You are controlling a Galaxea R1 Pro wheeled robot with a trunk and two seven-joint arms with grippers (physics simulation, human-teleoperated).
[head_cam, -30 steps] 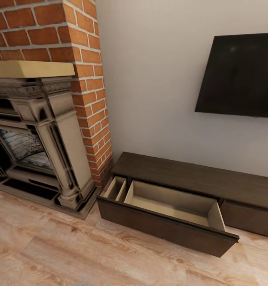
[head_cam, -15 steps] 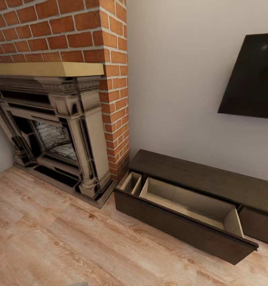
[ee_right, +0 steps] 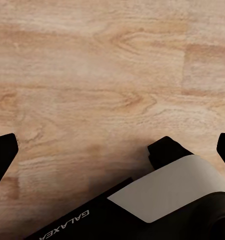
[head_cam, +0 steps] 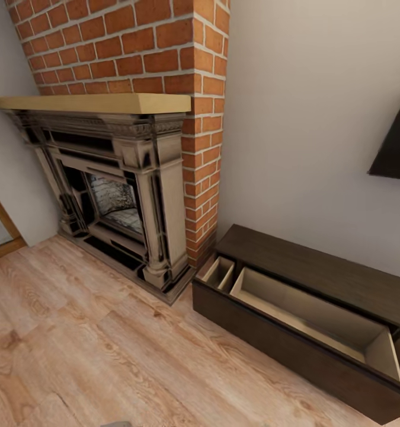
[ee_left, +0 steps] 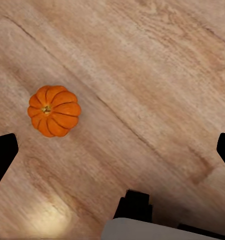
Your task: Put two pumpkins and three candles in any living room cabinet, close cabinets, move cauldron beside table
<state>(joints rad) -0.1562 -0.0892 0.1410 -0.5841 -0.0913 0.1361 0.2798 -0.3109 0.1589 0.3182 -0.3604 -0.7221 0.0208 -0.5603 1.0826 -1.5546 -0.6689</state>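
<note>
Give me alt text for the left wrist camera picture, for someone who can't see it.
A small orange pumpkin sits alone on a light wood floor, seen from above. The left gripper's two dark fingertips poke in at opposite edges, spread wide and holding nothing, with the pumpkin off to one side of the gap.

The left gripper [ee_left: 112, 150] is seen from the left wrist view with its jaws spread wide: one dark fingertip [ee_left: 3, 152] is cut off at one edge of the picture and the other at the opposite edge. Nothing is held between them. The gripper is pointed straight down at the floor. A dark and pale part of the robot's body [ee_left: 142, 220] is seen below it.

The right gripper [ee_right: 112, 150] is likewise spread wide, with a dark fingertip [ee_right: 2, 152] at each side edge and nothing held. It is also aimed down at the floor, above a dark and pale body part [ee_right: 162, 200] marked GALAXEA.
</note>
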